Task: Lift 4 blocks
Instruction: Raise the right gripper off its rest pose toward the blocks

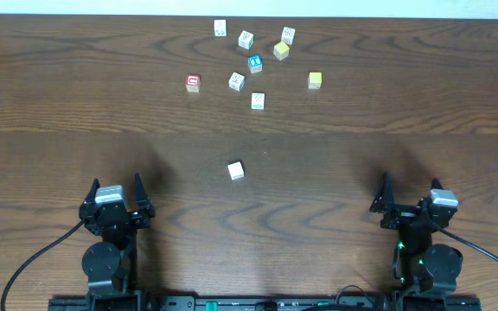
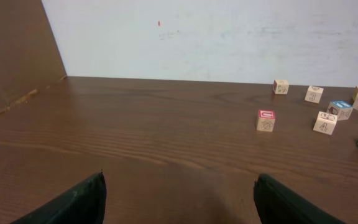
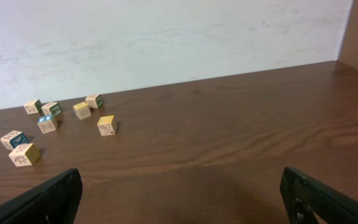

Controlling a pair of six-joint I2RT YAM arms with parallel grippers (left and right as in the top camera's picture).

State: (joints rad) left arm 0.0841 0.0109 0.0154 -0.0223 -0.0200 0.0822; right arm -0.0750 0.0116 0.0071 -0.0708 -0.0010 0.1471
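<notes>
Left gripper (image 2: 180, 177), right gripper (image 3: 180, 171): fingers spread wide, empty. Best first pick: lone small white wooden cube (image 1: 236, 170) on brown tabletop (image 1: 59, 130). Straddle 2 flat faces squarely, lift.

Dk wood-grain tbl (image 1: 50, 112); white wall (image 2: 229, 37) behind; brown side panel (image 2: 11, 50) at L.

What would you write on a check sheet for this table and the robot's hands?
Surface: brown wood-grain table.
Job's things: small blocks scattered at the far side; lone white block nearer the arms; none held.
Clutter: red-faced cube and blue-faced cube among them.
Grippers: left gripper open, empty; right gripper open, empty.
Cables: black cables loop out from both arms.
Surroundings: pale wall behind; brown side panel.
</notes>
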